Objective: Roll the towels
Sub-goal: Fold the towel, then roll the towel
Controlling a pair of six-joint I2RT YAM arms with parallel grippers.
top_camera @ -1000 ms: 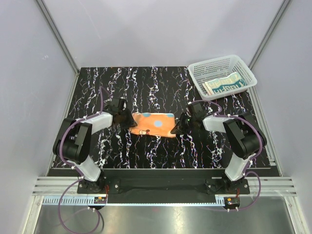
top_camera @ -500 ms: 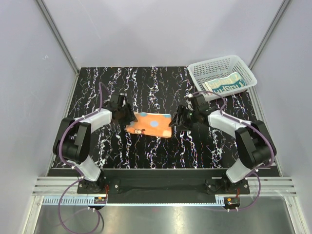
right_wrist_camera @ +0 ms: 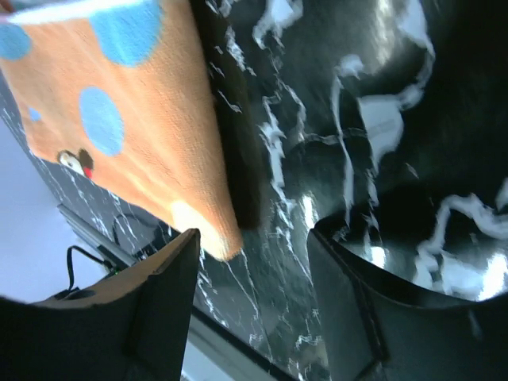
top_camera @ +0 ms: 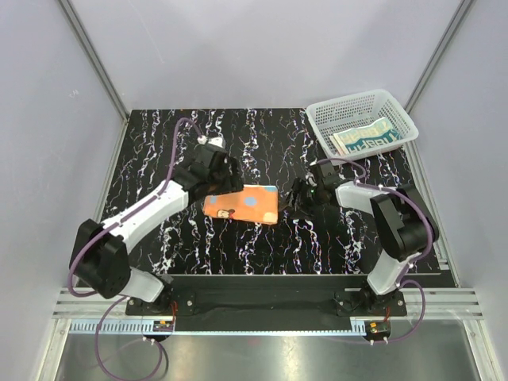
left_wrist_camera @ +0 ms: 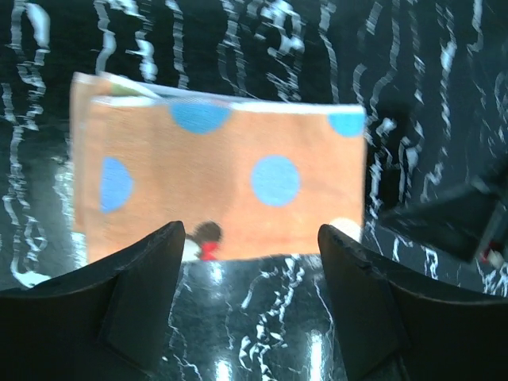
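Two towels: orange towel (top_camera: pixel 240 204) folded flat on table (top_camera: pixel 254 135), likely staged for rolling; cream towel (top_camera: pixel 365 136) parked in basket (top_camera: pixel 349 107); left jaws, right jaws wide, empty, flanking orange towel.

The left arm (top_camera: pixel 147 213) stretches forward and inward, its elbow low at the left and its forearm long and slanted; the left gripper (top_camera: pixel 227 176) tips downward, jaws spread wide, both fingers (left_wrist_camera: pixel 135 302) apart; the right arm (top_camera: pixel 397 230) folds close to its base, forearm turned inward; the right gripper (top_camera: pixel 297 198) sits low, pointing left, jaws likewise parted.
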